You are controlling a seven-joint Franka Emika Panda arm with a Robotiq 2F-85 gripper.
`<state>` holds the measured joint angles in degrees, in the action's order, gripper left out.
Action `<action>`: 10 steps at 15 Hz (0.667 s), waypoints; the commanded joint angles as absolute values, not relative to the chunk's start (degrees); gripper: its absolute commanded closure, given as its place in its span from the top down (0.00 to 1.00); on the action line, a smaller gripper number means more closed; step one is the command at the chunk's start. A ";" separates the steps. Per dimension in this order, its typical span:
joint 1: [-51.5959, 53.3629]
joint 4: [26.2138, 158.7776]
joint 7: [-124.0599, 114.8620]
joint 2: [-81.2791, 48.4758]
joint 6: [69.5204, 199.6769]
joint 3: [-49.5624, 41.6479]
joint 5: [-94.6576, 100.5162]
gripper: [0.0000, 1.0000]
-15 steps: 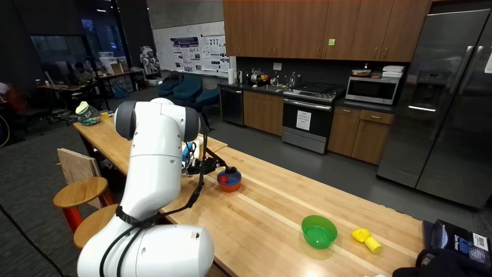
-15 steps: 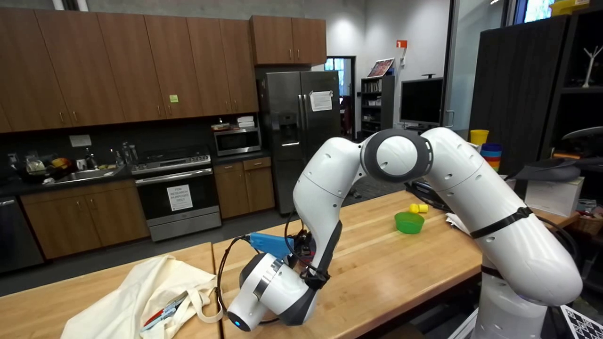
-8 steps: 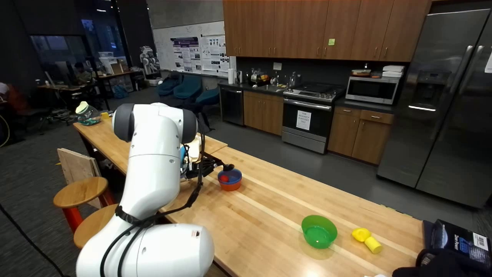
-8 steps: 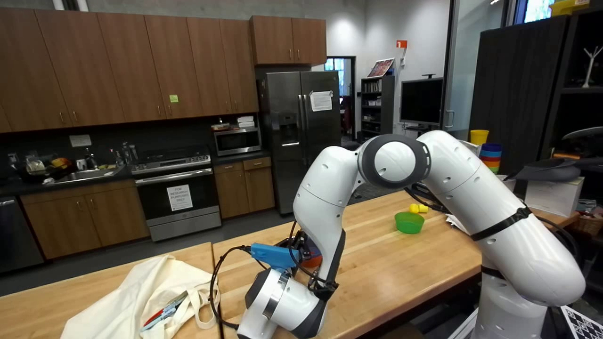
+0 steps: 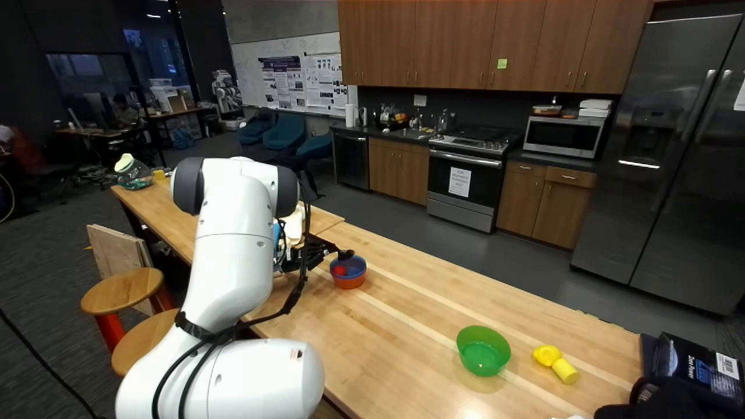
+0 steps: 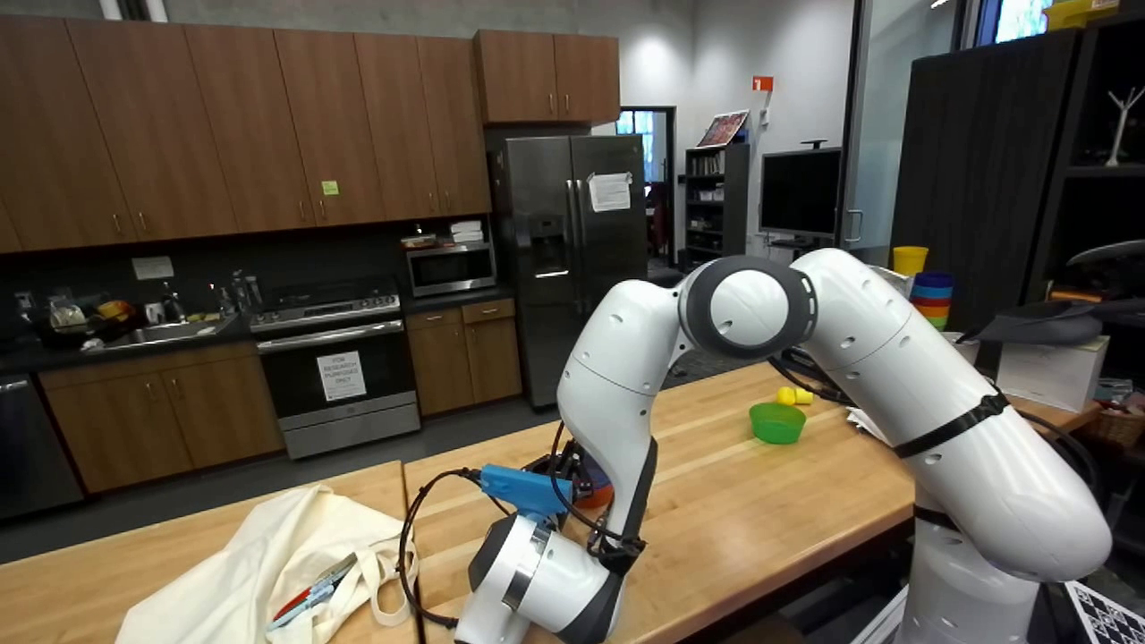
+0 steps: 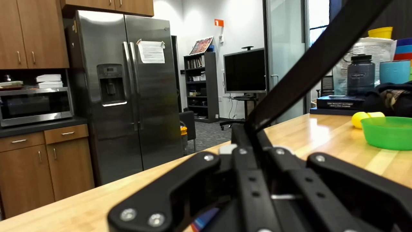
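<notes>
Dark long-handled utensil point(image 7: 309, 64) aslant in the closed jaws, rounded end point(image 5: 346, 254) near blue-and-orange bowl point(image 5: 349, 283)

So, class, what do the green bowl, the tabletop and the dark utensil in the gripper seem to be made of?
Green bowl: probably smooth plastic, judging by its bright, even colour.
Tabletop: glossy, perhaps varnished wood; pale strips, grain and reflections show.
Dark utensil: smooth plastic or coated metal; its even surface and faint sheen leave this open.
</notes>
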<state>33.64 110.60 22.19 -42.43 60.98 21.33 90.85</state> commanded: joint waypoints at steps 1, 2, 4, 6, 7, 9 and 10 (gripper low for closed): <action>34.19 112.46 19.63 -41.24 59.31 21.72 90.49 0.02; 34.42 112.61 18.96 -41.30 58.64 21.87 90.26 0.02; 34.79 112.92 17.90 -41.36 57.57 22.18 89.82 0.02; 34.85 112.42 16.24 -41.71 56.35 22.80 87.85 0.02; 34.48 111.06 13.81 -42.09 55.63 23.31 84.98 0.02; 33.53 109.44 8.19 -42.00 55.29 23.99 79.55 0.02; 32.88 109.27 6.13 -41.43 56.07 24.23 77.14 0.02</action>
